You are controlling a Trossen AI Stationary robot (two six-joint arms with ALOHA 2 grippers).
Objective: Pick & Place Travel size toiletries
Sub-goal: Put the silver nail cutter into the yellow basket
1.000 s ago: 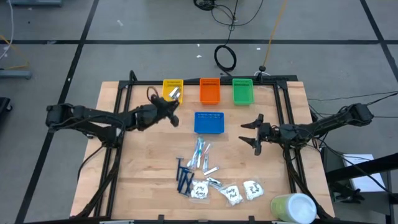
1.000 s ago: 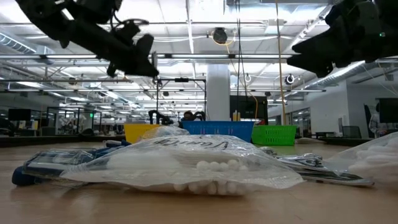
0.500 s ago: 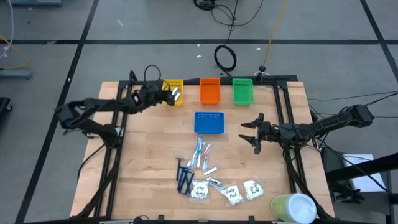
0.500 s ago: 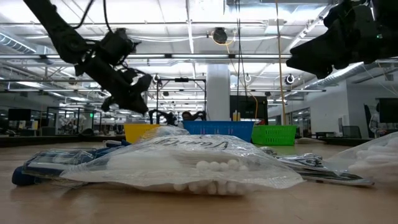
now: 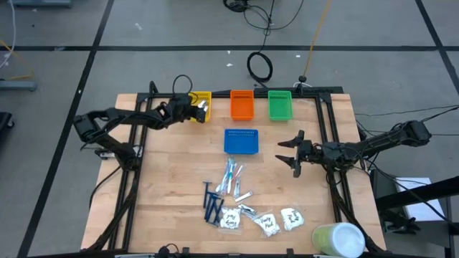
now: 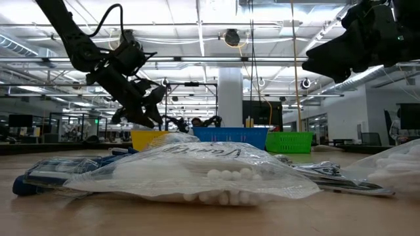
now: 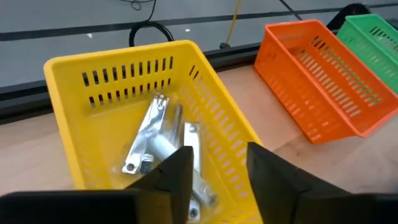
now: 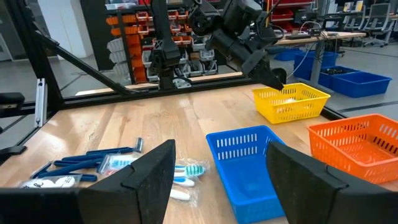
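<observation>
The toiletries lie in a loose pile near the table's near edge: dark blue razors point(image 5: 211, 206), light-blue-and-white sticks point(image 5: 231, 175) and white sachets point(image 5: 269, 224), all flat on the wood. Silvery packets point(image 7: 155, 140) lie on the floor of the yellow tray point(image 5: 199, 94). My left gripper point(image 5: 195, 111) hovers open over that tray's near side, its fingers point(image 7: 177, 177) above the packets and apart from them. My right gripper point(image 5: 290, 154) hangs open and holds nothing, to the right of the blue tray point(image 5: 241, 141).
An orange tray point(image 5: 242, 104) and a green tray point(image 5: 280, 105) stand beside the yellow one along the far edge. A big pale green-and-white cylinder point(image 5: 338, 240) stands at the near right corner. Bare wood lies on the table's left half.
My left gripper has swung from beside the blue tray's left end toward the far edge, and it stands over the yellow tray now. Most of that travel came in the first half second. My right arm has kept still, and the pile has not moved.
</observation>
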